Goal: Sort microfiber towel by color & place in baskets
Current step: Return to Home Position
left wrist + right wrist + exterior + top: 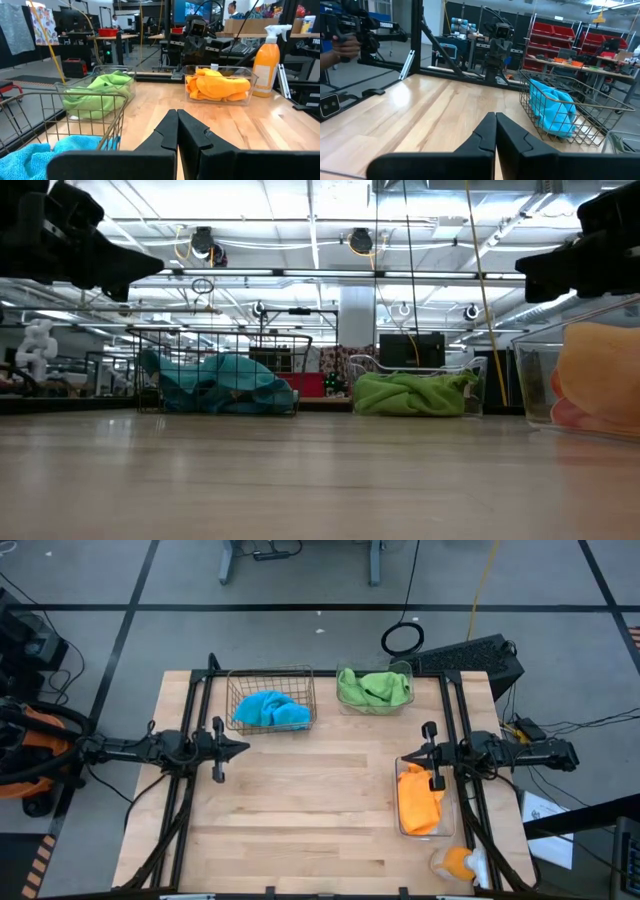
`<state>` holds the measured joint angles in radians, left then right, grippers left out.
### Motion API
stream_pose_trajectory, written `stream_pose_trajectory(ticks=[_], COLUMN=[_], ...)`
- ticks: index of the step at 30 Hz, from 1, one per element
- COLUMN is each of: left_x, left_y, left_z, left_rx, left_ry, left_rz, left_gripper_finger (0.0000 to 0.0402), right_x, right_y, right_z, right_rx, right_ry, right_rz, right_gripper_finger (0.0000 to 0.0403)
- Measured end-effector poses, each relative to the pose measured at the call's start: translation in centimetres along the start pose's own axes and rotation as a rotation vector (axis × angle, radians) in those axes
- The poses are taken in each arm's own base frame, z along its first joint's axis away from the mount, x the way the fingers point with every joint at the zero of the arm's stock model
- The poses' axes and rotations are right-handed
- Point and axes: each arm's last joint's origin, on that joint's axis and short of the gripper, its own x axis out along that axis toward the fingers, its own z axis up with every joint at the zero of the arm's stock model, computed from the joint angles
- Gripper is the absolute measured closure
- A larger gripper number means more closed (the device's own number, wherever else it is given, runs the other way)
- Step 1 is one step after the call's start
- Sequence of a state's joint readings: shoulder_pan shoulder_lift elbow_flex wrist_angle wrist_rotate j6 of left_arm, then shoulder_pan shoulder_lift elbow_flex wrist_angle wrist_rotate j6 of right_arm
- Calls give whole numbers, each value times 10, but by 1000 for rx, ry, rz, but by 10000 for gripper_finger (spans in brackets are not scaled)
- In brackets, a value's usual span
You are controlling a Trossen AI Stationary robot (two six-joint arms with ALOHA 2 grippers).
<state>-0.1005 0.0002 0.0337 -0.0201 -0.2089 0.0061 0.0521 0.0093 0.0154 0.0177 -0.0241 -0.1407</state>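
A blue towel (270, 710) lies in the wire basket (272, 674) at the table's far side. A green towel (375, 688) fills the clear bin (403, 670) beside it. An orange towel (419, 800) lies in the clear bin (448, 832) at the table's right. My left gripper (243, 748) hovers shut above the table's left part, near the wire basket. My right gripper (405, 757) hovers shut over the far end of the orange bin. In the wrist views both grippers, left (177, 116) and right (495, 117), show fingertips together.
An orange spray bottle (458, 862) stands at the table's near right corner, beside the orange bin. Bare wood (300, 810) spans the table's middle and near side. A black keyboard-like device (470, 655) sits past the far right corner.
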Motion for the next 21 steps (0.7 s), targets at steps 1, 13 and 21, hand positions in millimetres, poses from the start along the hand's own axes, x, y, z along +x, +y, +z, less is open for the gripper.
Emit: stream_pose_trajectory(ticks=[1,13,21], left_x=[0,2,1], left_y=[0,-3,-5], left_z=[0,-4,-5], left_rx=[0,8,28], left_ry=[3,-24,-16], left_rz=[-1,-98,-153], left_gripper_finger=[398,401,401], right_x=[0,0,0], right_y=[0,0,0], right_z=[0,0,0], right_rx=[-1,-1,-1], right_ry=[0,0,-2], right_rz=[0,0,-1], right_gripper_finger=[403,403,403])
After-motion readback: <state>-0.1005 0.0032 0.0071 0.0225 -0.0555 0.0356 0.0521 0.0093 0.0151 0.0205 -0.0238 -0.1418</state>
